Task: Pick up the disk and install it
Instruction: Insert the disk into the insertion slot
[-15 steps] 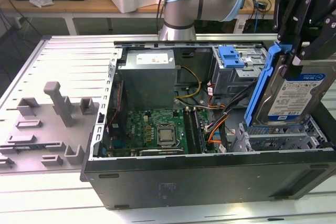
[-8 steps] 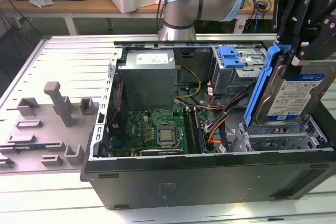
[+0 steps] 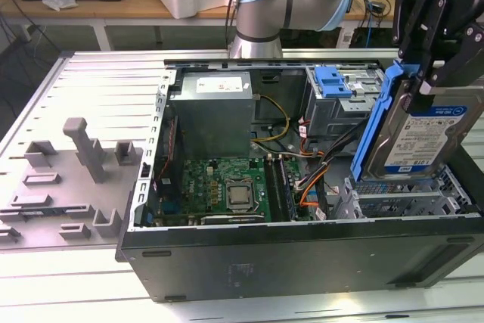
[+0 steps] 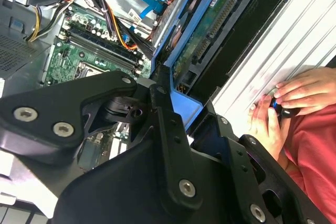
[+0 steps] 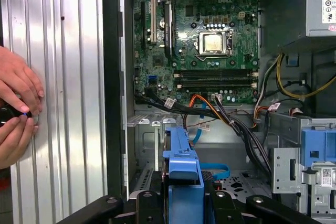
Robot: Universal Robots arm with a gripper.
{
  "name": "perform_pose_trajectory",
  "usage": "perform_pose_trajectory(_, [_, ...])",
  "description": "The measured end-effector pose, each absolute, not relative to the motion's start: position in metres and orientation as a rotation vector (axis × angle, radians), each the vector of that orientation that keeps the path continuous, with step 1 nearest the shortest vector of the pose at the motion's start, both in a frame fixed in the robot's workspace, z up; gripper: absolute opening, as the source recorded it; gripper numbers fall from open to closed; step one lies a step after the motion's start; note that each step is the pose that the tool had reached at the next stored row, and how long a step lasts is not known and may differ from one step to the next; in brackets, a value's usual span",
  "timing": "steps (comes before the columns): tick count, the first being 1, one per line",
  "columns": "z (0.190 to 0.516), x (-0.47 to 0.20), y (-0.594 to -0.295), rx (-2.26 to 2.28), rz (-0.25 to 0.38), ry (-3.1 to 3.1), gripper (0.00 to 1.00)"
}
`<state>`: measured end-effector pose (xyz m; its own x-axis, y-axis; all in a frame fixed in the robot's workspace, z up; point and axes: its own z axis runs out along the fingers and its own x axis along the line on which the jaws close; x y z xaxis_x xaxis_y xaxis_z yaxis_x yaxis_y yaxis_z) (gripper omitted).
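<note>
Currently the disk (image 3: 423,138) hangs roughly on edge at the exterior view's right. Its label faces the camera and its blue frame (image 3: 370,130) runs down one side. The tool (image 3: 418,85) has its fingers closed on the disk's upper edge. The disk sits just above the drive bay (image 3: 408,203) in a corner of the open computer case (image 3: 302,259) and is not yet seated. A bundle of cables (image 3: 321,160) runs close beside the bay, with the motherboard (image 3: 227,187) further in and the grey power supply (image 3: 210,115) beyond it. The case lies on a ribbed metal surface (image 3: 98,85).

The grasp looks to be on a narrow part of the frame. I judge the disk could pivot or slip if its lower edge catches the bay's rim, and a slight tilt could jam it against the rails. The nearby cables could also be pinched beneath it.

The exterior view gives the disk's height over the bay and its labelled face. In the second wrist view the opposite face appears, with its green circuit board (image 4: 210,30). Both wrist views show a person's hands (image 5: 16,106) on the surface just outside the case wall, holding something small and dark. I judge them close enough to be at risk if the arm swings wide.
</note>
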<state>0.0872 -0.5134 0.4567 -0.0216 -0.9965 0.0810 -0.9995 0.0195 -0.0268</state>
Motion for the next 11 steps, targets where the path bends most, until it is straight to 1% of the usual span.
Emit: perform_pose_trajectory(11, [0.4562,0.0891,-0.5155,2.170,0.118,-2.215,0.37])
